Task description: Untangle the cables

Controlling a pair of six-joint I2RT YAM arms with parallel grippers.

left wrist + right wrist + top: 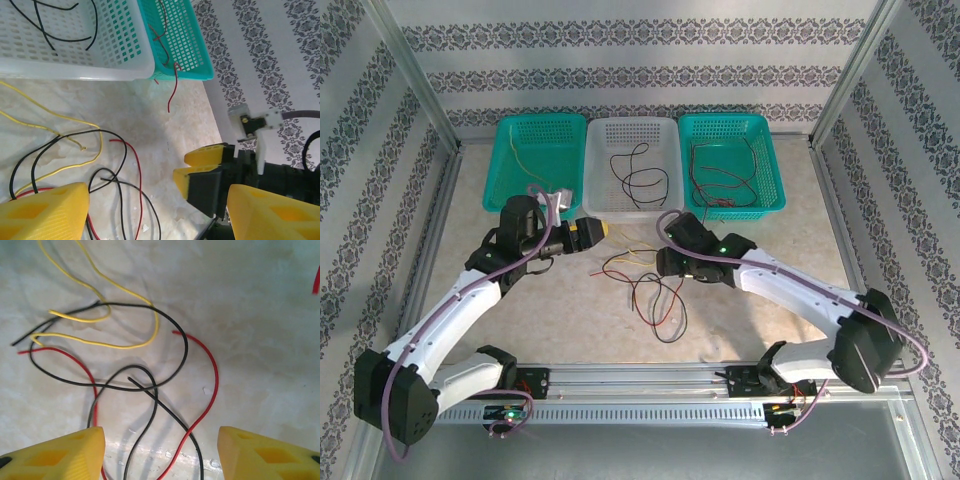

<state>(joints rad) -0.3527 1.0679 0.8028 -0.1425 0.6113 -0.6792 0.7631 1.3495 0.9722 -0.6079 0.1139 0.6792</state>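
1. Yellow wedge-shaped fingers (pixel 65 455) of my right pincer (pixel 161 440) stand wide apart and grip nothing.
2. Directly beneath it, thin red, black and yellow cables (pixel 135 365) lie loosely tangled on the pale marbled table (pixel 260 300), at its centre, in front of the baskets.
3. Further wires lie in the left teal mesh basket (pixel 542 118), the white mesh basket (pixel 630 213) and the right teal mesh basket (pixel 730 213).
4. Handling, as judged: very light, limp wire with smooth insulation. It will trail and drag its neighbours, and may slip from a shallow pinch.
5. Recommended hold: a lone stretch clear of the crossings. The yellow wire (pixel 125 345) crosses least and lies at the tangle's edge; its outer loop looks the safest place.
6. Right arm: reaching inward, wrist bent down, pincer aimed at the table.
7. Left pincer (pixel 595 232): fingers likewise spread and empty. The arm is extended and the pincer roughly level, pointing towards the centre, beside the tangle and near the white basket's front.
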